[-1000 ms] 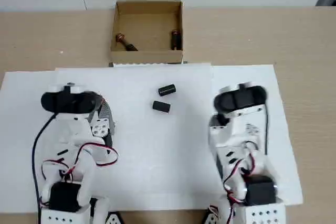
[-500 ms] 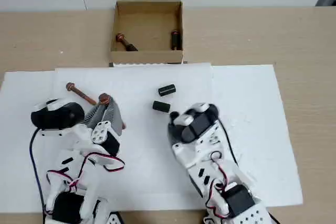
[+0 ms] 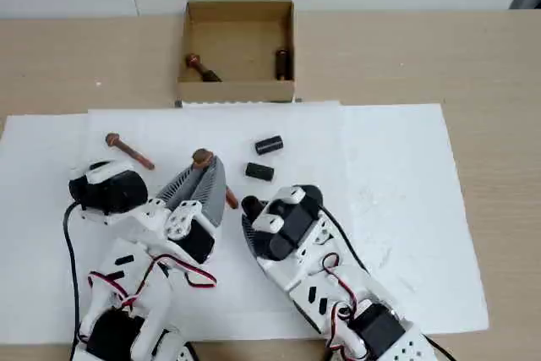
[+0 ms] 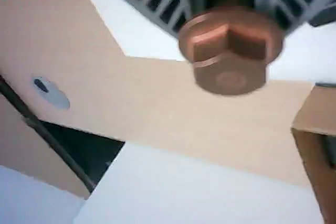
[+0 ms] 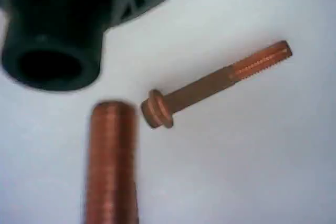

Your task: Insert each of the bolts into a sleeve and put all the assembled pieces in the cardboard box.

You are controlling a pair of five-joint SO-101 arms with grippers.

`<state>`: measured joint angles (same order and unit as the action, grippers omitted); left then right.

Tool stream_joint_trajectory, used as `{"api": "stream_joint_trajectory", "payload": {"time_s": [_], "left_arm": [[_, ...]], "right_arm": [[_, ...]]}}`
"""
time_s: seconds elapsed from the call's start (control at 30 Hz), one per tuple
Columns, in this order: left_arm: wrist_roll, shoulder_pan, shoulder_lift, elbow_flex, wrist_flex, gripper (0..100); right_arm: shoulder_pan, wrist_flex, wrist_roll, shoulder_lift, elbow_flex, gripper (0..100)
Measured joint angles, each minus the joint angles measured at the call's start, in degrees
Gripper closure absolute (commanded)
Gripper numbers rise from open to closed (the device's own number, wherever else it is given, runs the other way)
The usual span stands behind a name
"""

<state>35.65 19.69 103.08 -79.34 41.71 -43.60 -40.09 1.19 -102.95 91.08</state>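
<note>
**BOLT AND SLEEVE GRIPPED, NOT YET JOINED**

Left side: my left gripper (image 3: 205, 173) is closed tight on a copper bolt (image 3: 202, 157), clamping the shank directly below the head. The head faces 12 o'clock, and the threaded end projects from the gripper toward 5 o'clock.

Right side: my right gripper (image 3: 256, 213) is closed on a black sleeve (image 5: 52, 51), with its open bore in plain sight. In the right wrist view the bolt's threaded tip stands just beside the sleeve, outside the bore. I see no contact between them.

Loose items on the white sheet (image 3: 389, 209): a second bolt (image 3: 128, 150) lies flat at 10 o'clock from my left gripper, apart from it. A near sleeve (image 3: 259, 172) lies on its side at 12 o'clock from my right gripper, close by. A far sleeve (image 3: 268, 144) lies just beyond it, and the two do not touch.

The cardboard box (image 3: 239, 90) stands on the bare surface (image 3: 473, 57) at 12 o'clock, against the sheet's far edge. Inside, a first assembled piece (image 3: 201, 68) lies slantwise in the 9 o'clock half, and a second assembled piece (image 3: 283, 63) lies along the 3 o'clock wall.
</note>
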Motion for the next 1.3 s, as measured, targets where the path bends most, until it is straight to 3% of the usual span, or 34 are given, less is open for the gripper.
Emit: {"api": "stream_joint_trajectory", "payload": {"time_s": [0.37, 1.3], "left_arm": [[0.18, 0.26, 0.00, 0.00, -2.55, 100], [-0.26, 3.69, 0.00, -5.54, -5.27, 100]], "right_arm": [[0.00, 0.18, 3.87, 0.00, 0.09, 99.6], [-2.37, 0.35, 4.04, 0.00, 0.18, 99.6]]}}
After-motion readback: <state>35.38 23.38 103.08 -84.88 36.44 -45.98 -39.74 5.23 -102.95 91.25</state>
